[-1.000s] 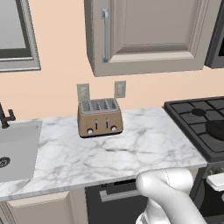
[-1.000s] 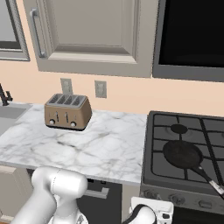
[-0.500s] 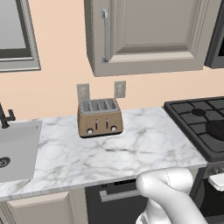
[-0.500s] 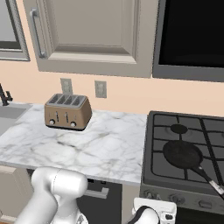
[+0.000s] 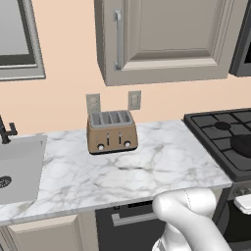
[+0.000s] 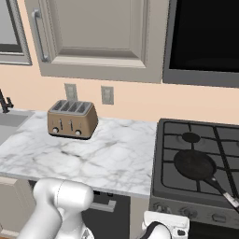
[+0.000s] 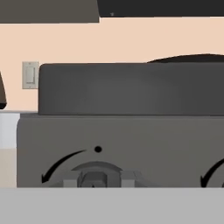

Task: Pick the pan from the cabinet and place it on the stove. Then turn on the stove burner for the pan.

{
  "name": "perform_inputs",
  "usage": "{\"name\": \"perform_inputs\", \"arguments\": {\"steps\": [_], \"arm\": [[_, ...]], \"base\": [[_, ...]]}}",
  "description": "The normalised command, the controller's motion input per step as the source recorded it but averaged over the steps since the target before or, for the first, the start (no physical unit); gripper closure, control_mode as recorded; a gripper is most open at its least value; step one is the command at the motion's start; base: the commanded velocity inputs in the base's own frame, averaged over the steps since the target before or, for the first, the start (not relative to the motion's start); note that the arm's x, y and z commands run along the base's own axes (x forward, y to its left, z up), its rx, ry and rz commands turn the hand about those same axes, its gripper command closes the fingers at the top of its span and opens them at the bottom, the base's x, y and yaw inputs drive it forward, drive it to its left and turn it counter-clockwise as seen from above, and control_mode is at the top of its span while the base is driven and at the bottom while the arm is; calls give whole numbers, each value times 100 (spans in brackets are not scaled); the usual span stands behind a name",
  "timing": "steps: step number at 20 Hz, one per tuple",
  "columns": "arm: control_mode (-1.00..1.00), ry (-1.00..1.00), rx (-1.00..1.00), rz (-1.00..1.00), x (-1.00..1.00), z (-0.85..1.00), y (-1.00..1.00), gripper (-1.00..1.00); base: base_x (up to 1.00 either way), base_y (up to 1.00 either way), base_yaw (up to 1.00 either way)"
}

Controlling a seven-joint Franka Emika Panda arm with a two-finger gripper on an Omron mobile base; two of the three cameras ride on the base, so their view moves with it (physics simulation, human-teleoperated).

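Note:
The black pan (image 6: pixel 195 164) lies on the stove's (image 6: pixel 168 186) front left burner, its long handle pointing toward the front right corner. Part of the pan (image 5: pixel 243 144) also shows at the right edge of the left base view, on the stove (image 5: pixel 215 142). The taupe cabinet (image 6: pixel 98 32) hangs above the counter with its door closed. My hand is low against the stove's metal front. In the hand view my gripper (image 7: pixel 97 180) is open around a dark stove knob (image 7: pixel 94 177), under a black dot and a curved arrow mark.
A bronze four-slot toaster (image 6: pixel 72 119) stands on the marble counter (image 6: pixel 107 158) near the wall outlets. A sink (image 5: pixel 14 166) lies at the counter's far left. A dark microwave (image 6: pixel 203 39) hangs above the stove. My white arm bends down in front of the counter edge.

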Motion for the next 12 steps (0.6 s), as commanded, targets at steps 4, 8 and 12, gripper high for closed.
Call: {"name": "perform_inputs", "arguments": {"steps": [4, 8, 12], "arm": [[-100, -12, -1, 2, 0, -15, 0, 100], [-100, -13, -9, 5, 0, -13, 0, 100], [-100, -7, -14, 8, 0, -28, 0, 100]], "base": [[0, 0, 0], [0, 0, 0], [0, 0, 0]]}}
